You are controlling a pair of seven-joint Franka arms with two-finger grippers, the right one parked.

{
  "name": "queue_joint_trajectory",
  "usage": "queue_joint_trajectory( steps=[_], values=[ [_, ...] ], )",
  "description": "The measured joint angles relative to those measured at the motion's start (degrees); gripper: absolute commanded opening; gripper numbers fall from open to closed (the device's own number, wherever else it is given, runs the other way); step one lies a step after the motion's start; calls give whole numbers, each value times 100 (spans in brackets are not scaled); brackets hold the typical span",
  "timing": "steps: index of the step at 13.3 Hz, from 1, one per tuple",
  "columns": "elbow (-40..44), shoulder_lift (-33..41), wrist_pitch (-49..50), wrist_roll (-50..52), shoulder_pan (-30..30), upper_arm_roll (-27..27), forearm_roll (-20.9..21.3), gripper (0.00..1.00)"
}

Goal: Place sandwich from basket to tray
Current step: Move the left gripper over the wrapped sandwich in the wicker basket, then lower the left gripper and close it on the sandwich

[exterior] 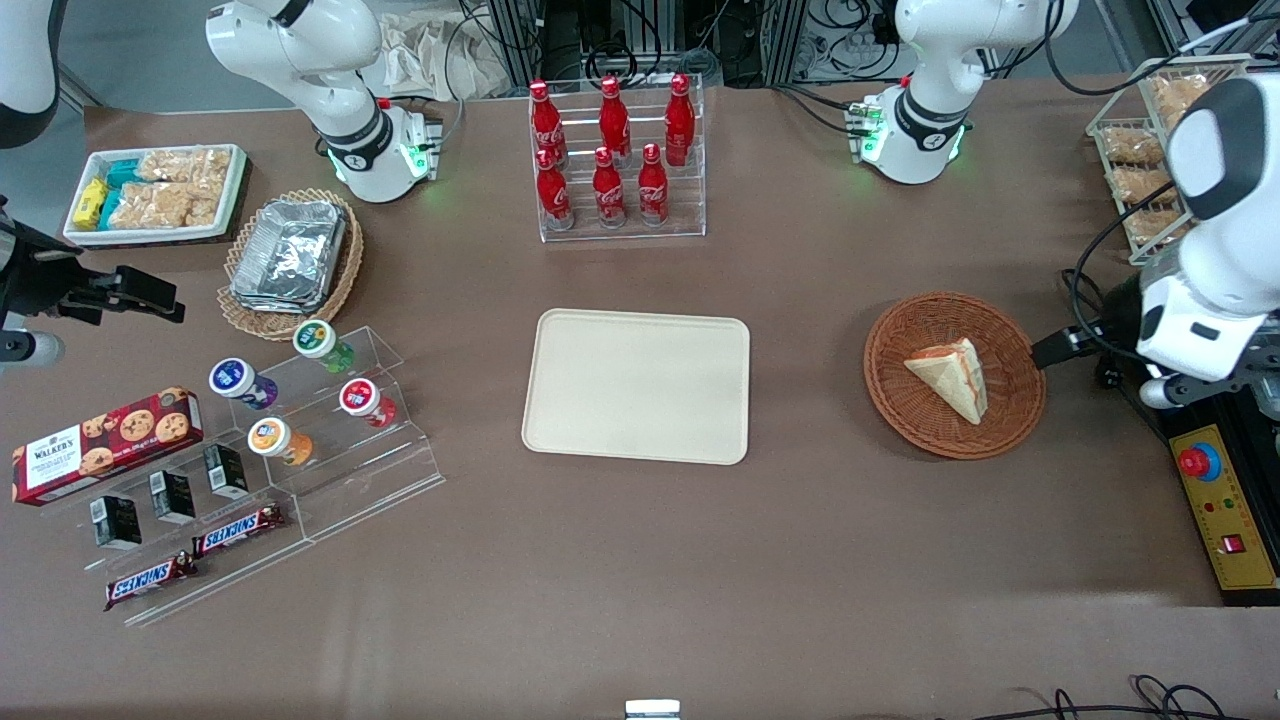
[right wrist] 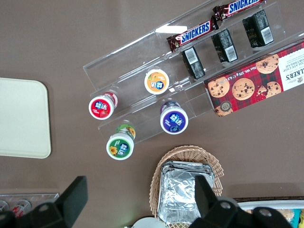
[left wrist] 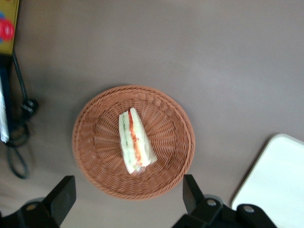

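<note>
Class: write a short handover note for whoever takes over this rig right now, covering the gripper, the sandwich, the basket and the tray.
Gripper: open, empty, above the basket, not touching anything.
Sandwich: lying in the basket, untouched.
Tray: bare, mid-table, beside the basket toward the parked arm's end.
Done: nothing moved yet.
Left: descend, grasp sandwich, lift, carry to tray, release.

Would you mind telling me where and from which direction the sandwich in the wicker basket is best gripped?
Probably from straight above, closing on the two flat bread faces of the sandwich, which stands on edge in the basket with its filling uppermost. The gripper hangs open above the basket, fingers wide apart.
</note>
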State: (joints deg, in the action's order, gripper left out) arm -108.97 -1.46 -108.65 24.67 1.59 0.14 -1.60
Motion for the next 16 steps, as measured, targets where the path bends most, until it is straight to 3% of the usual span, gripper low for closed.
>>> queue_joint_trajectory(
  steps=[5, 9, 15, 16],
  values=[
    [-1863, 364, -1448, 1535, 31, -90, 44, 100],
    [-2466, 183, -2099, 2427, 43, -187, 424, 100],
    [-2767, -695, -3134, 3147, 83, -227, 601, 99],
    [-2801, -785, -3191, 3162, 82, -225, 639, 77]
  ],
)
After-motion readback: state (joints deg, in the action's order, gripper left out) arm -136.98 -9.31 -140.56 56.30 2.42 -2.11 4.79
